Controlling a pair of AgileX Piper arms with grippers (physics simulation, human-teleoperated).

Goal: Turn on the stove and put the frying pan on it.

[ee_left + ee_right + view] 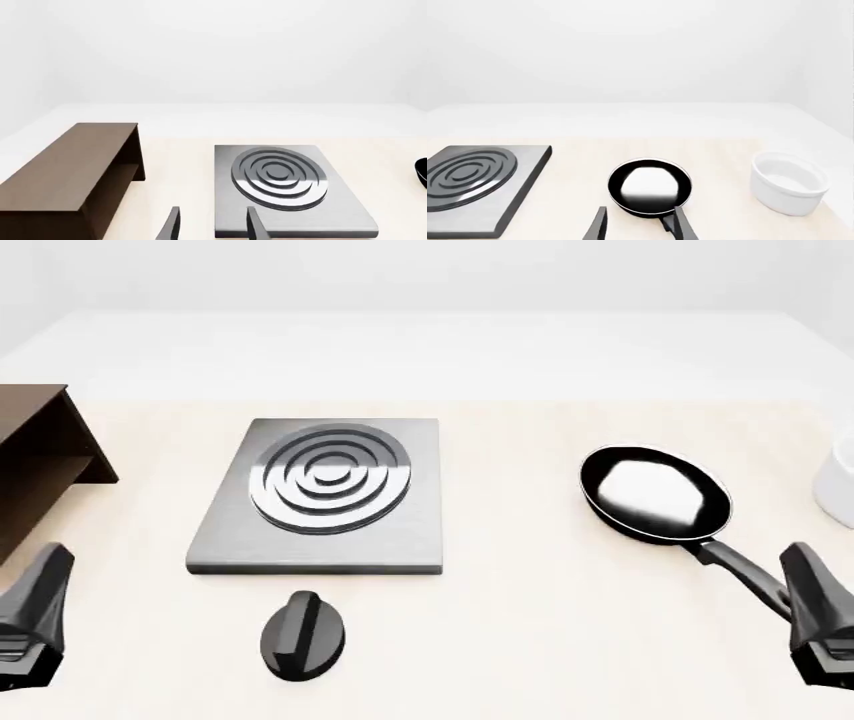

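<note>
Your left gripper [212, 225] sits with fingers spread, empty. The knob [303, 634] lies just in front of the stove [320, 495], nearer your left arm. The frying pan [657, 493] rests right of the stove, handle pointing at your spread right gripper [639, 225].

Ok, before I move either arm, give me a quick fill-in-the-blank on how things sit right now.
1. The frying pan sits on the table to the ____ of the stove in the front view.
2. The stove's burner carries ____ on top.
3. The black knob lies on the stove's ____ side.
4. The white bowl holds ____.

Missing words: right; nothing; near; nothing
</note>
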